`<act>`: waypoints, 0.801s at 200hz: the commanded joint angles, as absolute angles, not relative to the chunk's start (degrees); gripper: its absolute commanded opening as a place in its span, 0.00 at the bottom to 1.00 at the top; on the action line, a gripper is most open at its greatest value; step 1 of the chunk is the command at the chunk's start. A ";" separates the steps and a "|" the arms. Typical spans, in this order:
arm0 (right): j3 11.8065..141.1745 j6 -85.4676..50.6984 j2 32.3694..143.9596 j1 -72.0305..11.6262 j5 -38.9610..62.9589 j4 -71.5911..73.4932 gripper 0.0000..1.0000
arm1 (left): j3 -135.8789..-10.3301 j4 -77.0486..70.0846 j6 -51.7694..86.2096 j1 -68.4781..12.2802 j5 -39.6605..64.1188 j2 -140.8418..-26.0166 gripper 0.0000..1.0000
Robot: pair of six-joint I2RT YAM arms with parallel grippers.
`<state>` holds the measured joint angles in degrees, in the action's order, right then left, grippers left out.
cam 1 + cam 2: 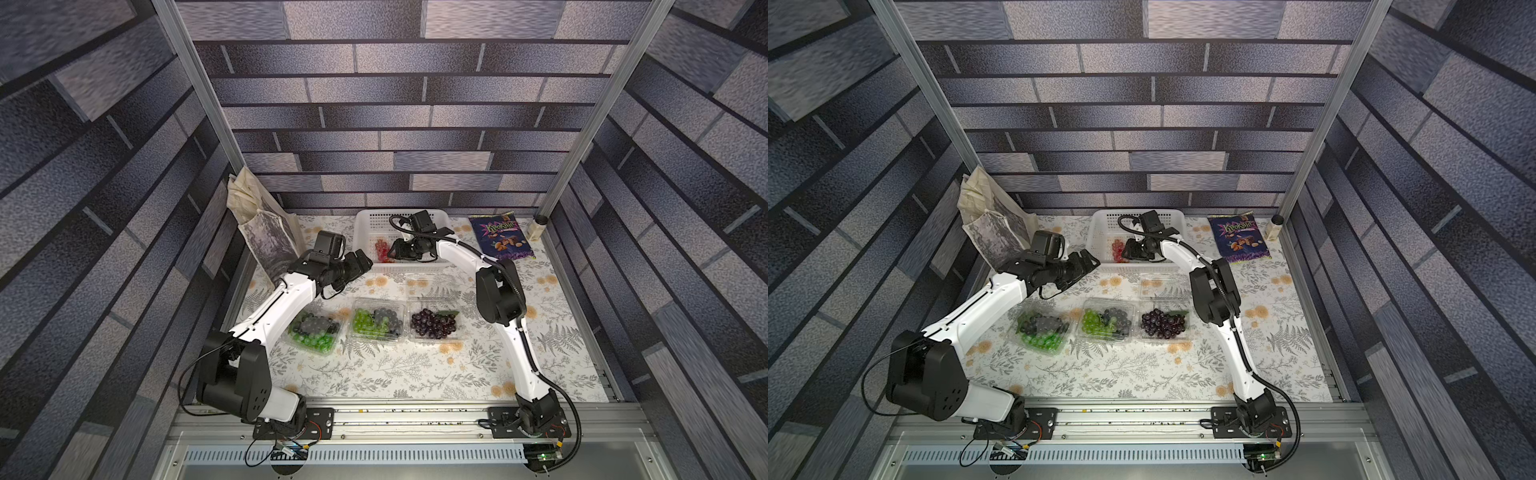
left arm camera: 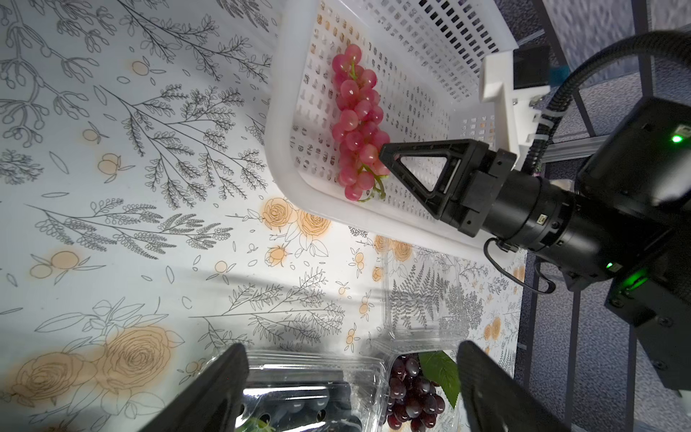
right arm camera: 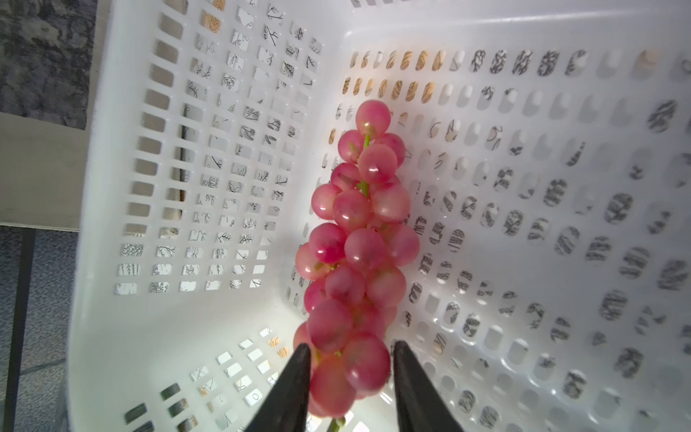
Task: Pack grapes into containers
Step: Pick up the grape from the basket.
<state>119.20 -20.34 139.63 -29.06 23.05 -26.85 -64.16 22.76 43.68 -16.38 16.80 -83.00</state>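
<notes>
Glossy round red grapes (image 3: 355, 254) in perforated plastic basket (image 3: 224, 112)

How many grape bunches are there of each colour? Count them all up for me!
green bunches: 2
black bunches: 2
purple bunch: 1
red bunch: 1
Total: 6 bunches

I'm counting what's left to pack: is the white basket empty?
No, a bunch of red grapes lies on the floor of the white basket.
</notes>
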 commanded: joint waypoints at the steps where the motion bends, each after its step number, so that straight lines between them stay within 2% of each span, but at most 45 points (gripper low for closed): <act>1: 121.27 -19.86 140.70 -28.65 23.17 -28.26 0.29 | -63.12 21.80 43.08 -15.78 18.00 -83.34 0.89; 34: 121.46 -20.15 140.39 -28.65 22.60 -27.95 0.00 | -62.72 21.60 43.21 -15.55 18.22 -83.16 0.89; 160: 121.89 -14.62 126.48 -28.65 18.13 -29.85 0.00 | -61.11 19.47 43.98 -15.30 19.06 -80.45 0.89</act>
